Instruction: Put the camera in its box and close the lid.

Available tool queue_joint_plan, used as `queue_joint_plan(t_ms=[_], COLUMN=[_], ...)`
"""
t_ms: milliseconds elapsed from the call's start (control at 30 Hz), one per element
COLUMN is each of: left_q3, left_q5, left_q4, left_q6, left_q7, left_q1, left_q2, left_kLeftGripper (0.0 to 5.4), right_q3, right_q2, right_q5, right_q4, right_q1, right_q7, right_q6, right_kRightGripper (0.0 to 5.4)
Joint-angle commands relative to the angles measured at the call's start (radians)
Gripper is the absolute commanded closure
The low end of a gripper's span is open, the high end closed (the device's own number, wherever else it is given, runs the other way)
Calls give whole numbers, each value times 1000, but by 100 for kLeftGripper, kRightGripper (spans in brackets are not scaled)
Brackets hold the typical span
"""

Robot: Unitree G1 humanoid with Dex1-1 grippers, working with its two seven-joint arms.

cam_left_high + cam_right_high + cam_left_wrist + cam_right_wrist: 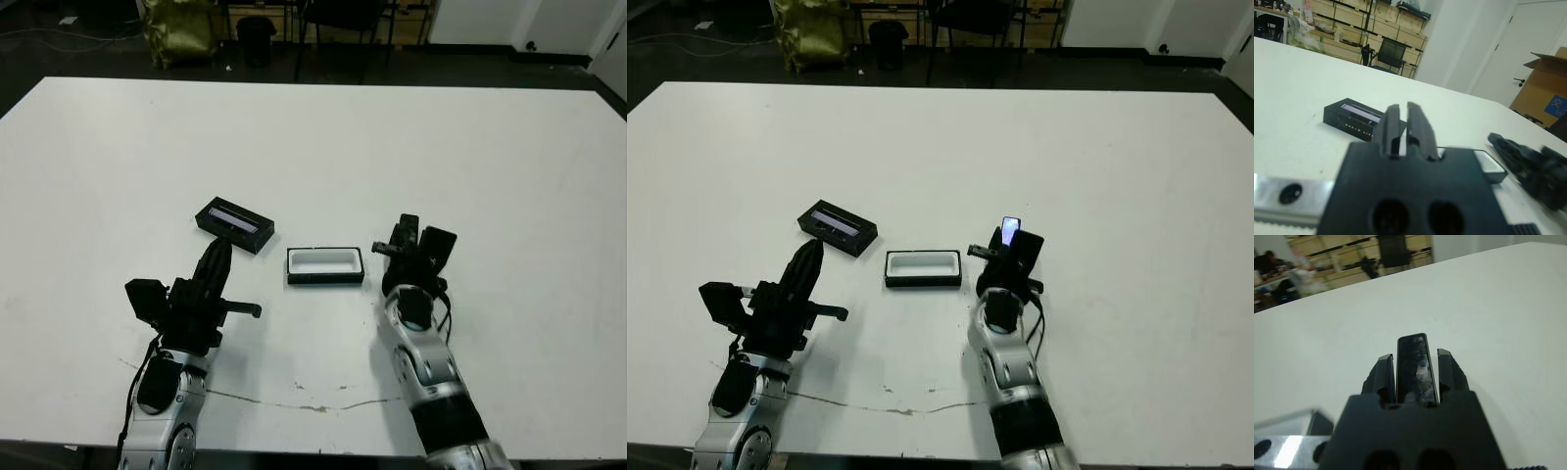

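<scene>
Right gripper [1414, 369] clamps camera [1415, 367] (flat), beside box [325, 265].

Lower part of the camera [1416, 367] hidden between the right gripper's [1415, 374] fingers [1384, 374] and black body. Box [1490, 165] mostly blocked behind the left gripper's [1403, 128] body in the wrist view. Near worktop corners cut off by picture edges. Background shelves blurred.
</scene>
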Motion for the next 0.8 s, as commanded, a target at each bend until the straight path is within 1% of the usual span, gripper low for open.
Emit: queue_joint_plan(t_ms=[33,67,167,233,333,500,567,667,733,800], left_q3=[-5,-4,-5,-7,-9,-7,-8,-10,-11,-12], left_q5=[12,13,12,11,15,1,5,16,16,17], left_q4=[8,11,6,0,-7,6,12,7,-1,-5], left_q6=[36,32,41,48,54,40,27,29,40,45], left_q7=[12,11,13,16,23,16,16,27,33,36], left_q1=[27,26,25,26,29,26,25,28,31,31], left_q2=[12,12,15,14,14,8,7,5,4,6], left_kLeftGripper=[540,540,540,540,540,540,540,540,540,540], right_q3=[6,3,-28,-46,-64,-118,-137,-165,-167,-168], right_q2=[-66,-94,-165,-210,-269,-339,-372,-421,-464,-490], right_q5=[52,58,93,104,106,181,211,261,267,270], right_q4=[-187,-241,-347,-375,-408,-439,-435,-376,-306,-213], right_q1=[165,167,151,129,91,12,-34,-122,-184,-244], right_q7=[98,137,258,332,409,525,572,666,751,843], right_q6=[214,243,285,270,274,342,377,406,388,340], right_kRightGripper=[458,458,458,458,458,459,459,460,460,460])
